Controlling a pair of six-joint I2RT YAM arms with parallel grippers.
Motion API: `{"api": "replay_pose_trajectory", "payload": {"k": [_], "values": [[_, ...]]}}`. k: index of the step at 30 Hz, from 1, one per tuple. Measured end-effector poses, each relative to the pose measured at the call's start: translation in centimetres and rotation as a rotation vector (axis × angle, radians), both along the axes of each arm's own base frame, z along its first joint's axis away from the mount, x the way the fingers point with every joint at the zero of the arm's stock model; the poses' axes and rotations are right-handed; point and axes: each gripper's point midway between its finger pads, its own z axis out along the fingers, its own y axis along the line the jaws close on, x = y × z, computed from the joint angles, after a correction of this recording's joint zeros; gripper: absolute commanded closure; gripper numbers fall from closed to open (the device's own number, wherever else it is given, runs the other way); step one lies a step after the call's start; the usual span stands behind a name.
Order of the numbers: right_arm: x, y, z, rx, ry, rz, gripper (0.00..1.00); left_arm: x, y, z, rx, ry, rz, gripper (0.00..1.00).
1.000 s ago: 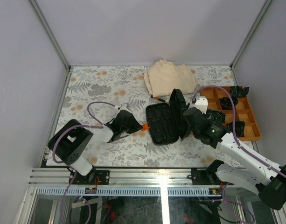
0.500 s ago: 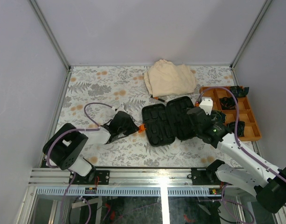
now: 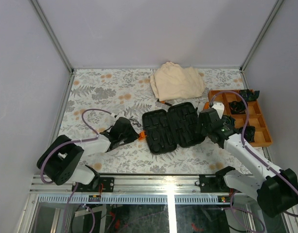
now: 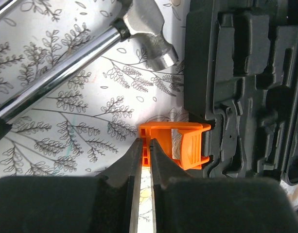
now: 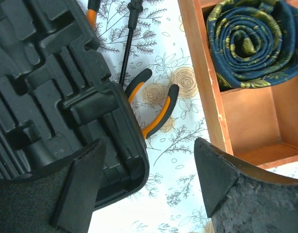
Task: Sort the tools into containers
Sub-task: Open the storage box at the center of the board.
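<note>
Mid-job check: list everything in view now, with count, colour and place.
tool case: one, black, open flat, table centre
latch: one, orange, case's left edge
hammer: one, metal, left of case
pliers: one, black-and-orange, right of case
slim tool: one, black shaft, beside pliers
cloth: one, beige, far centre
tray: one, orange-brown, right side
fabric rolls: at least three, dark, in tray
left gripper: shut on latch
right gripper: open, at case's right corner
</note>
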Motion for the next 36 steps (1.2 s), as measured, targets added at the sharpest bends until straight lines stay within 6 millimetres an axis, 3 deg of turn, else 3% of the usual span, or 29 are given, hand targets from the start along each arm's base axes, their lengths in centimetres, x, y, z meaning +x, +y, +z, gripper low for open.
{"api": "replay_pose_trajectory", "payload": {"k": [7,14,36], "values": [[1.2,0.2,-2.4,0.075,0.081,0.022,0.37,-0.5,1.0,0.0,0.023,0.019,0.026,0.97],[1.9,1.0,-4.1,0.135,0.137,0.070,0.41,-0.6,1.4,0.0,0.027,0.029,0.038,0.98],[2.5,6.7,-7.2,0.343,0.257,0.285,0.65,0.7,6.0,0.1,0.035,0.116,0.187,0.99]]}}
